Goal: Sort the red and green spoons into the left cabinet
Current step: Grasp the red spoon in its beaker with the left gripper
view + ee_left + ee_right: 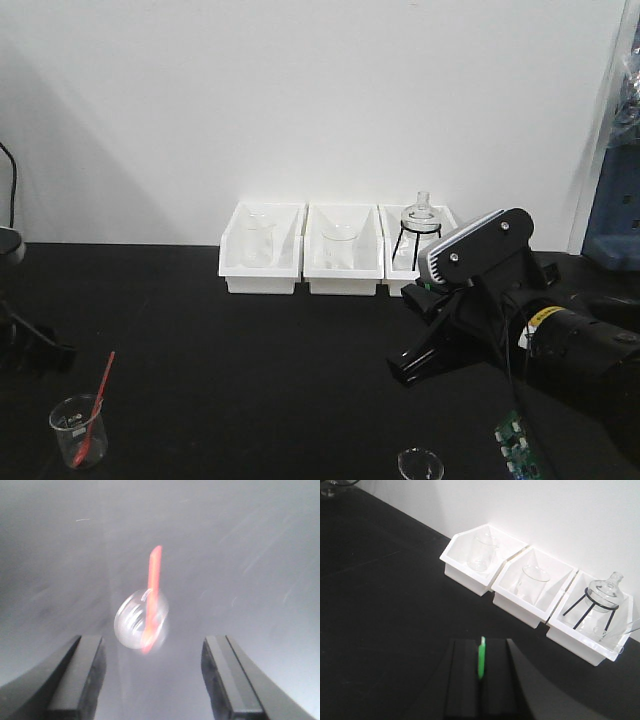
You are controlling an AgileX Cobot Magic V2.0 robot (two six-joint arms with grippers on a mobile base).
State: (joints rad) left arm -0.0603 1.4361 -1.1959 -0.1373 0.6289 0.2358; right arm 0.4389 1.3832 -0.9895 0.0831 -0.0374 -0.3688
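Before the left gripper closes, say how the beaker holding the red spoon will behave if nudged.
The beaker looks small and clear, so probably light and apt to slide or tip. The red spoon leans above its rim, so a sideways tug may lever it over.

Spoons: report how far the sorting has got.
Done: nothing visibly; the cabinet holds no spoon. In hand: the right gripper has its fingers shut on the green spoon. The left gripper is open, poised at the red spoon, which stands in a beaker on the black table. Left: grasp the red spoon, then carry both to the cabinet.
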